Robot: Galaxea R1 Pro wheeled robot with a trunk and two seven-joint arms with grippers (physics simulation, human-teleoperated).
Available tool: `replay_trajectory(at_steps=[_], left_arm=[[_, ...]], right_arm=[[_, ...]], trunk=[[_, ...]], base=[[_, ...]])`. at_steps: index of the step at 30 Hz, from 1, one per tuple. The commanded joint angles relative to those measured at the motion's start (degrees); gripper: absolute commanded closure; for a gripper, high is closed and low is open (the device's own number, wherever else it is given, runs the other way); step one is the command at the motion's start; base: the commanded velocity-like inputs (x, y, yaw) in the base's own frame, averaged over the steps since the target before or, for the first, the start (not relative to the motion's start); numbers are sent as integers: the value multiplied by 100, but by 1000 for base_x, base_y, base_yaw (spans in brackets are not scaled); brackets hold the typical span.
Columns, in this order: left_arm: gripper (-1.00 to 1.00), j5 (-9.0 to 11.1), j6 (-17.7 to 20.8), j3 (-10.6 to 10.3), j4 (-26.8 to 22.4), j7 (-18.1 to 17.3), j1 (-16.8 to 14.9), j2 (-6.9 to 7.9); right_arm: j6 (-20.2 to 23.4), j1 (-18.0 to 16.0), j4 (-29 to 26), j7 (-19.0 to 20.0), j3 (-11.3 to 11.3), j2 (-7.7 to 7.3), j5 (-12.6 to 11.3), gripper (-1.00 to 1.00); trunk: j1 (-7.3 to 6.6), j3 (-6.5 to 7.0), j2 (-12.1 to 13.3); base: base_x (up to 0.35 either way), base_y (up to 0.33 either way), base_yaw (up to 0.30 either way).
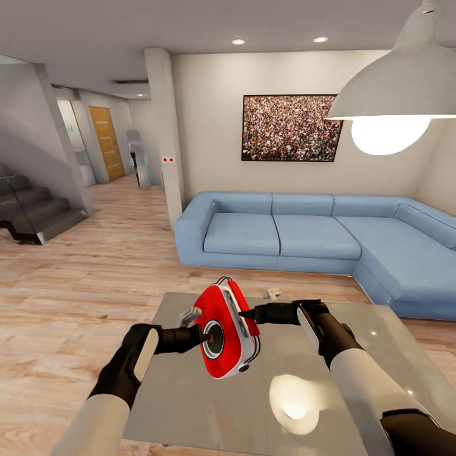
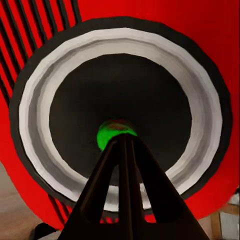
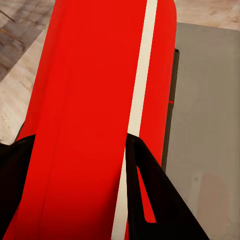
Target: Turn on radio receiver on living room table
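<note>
Gripping the radio receiver point(image 1: 225, 329) by its red body and holding it tilted above the grey table point(image 1: 354, 405), the right gripper point(image 1: 248, 313) presents its round dial toward the left gripper point(image 1: 204, 335), whose 2 closed fingers point(image 2: 124, 150) touch the dial's green centre, nearest for pressing.

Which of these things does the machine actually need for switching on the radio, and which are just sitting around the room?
Needed for the job:
- red radio
- grey table
- left claw, tips shut at the radio's dial
- right claw, gripping the radio

Just sitting around:
- blue sofa
- crowd picture
- hanging lamp
- stairs
- small pale item at the table's far edge
</note>
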Motion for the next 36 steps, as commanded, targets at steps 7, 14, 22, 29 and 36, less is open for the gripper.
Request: replay_trajectory(at_steps=[7, 14, 22, 29, 36], left_arm=[[100, -18, -2, -248, 3, 14, -16, -204], [100, -36, -9, -355, 5, 28, -18, -183], [100, 9, -238, -225, -703, -329, 55, -16], [100, 31, -155, -172, -1424, -616, 242, 412], [100, 34, 208, -171, -2267, -760, 621, 583]], right_arm=[[17, -1, -6, 7, -6, 16, -52, 100], [17, -1, -7, 1, -6, 60, -51, 100], [17, -1, 12, -7, -6, 55, -63, 100], [13, -1, 18, -326, -16, 29, 94, 100], [8, -1, 20, -589, -35, 12, 122, 100]], trunk=[[0, 0, -1], [0, 0, -1], [0, 0, -1], [0, 0, -1], [0, 0, -1]], base=[[0, 0, 0], [0, 0, 0], [0, 0, 0], [0, 0, 0], [0, 0, 0]])
